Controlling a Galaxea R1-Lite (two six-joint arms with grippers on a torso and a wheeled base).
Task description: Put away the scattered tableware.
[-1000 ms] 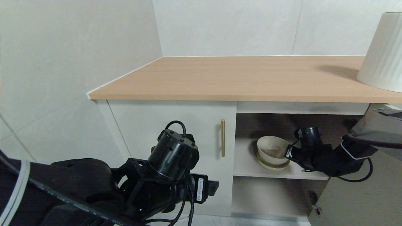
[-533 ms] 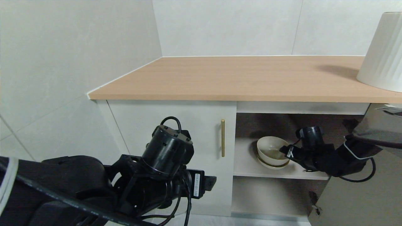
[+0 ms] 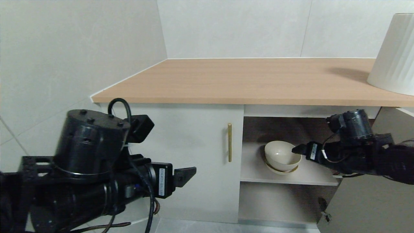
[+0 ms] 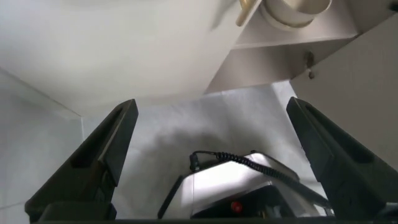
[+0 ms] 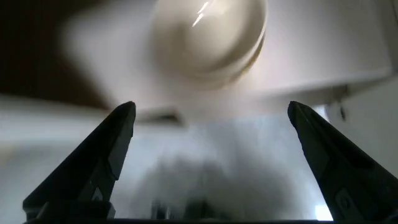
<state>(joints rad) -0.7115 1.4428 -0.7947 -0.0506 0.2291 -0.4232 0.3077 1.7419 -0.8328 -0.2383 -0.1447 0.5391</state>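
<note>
Cabinet (image 3: 176, 129) under a wooden countertop (image 3: 245, 81), set in a tiled corner. It has 2 doors: the left door (image 3: 181, 155) is closed and has a brass handle (image 3: 229, 142) upright near its right edge; the right door (image 3: 365, 207) is swung open. Inside, 1 cream bowl (image 3: 282, 155) stands upright at the left end of the upper shelf (image 3: 310, 178), nested in a lower dish (image 3: 275, 167) of which only a dull gold rim shows. The right gripper (image 3: 296, 149) is level with the bowl at the front edge of the shelf, with its tip just beside the bowl's right rim. In the right wrist view its fingers (image 5: 121, 130) are spread wide with nothing between them, and the bowl (image 5: 208, 37) lies beyond the tips, apart from them. The left gripper (image 3: 186, 174) is low in front of the closed door, well left of the handle. Its fingers (image 4: 118, 137) are also spread wide and hold nothing. A white ribbed object (image 3: 393, 55) stands at the countertop's right end.
</note>
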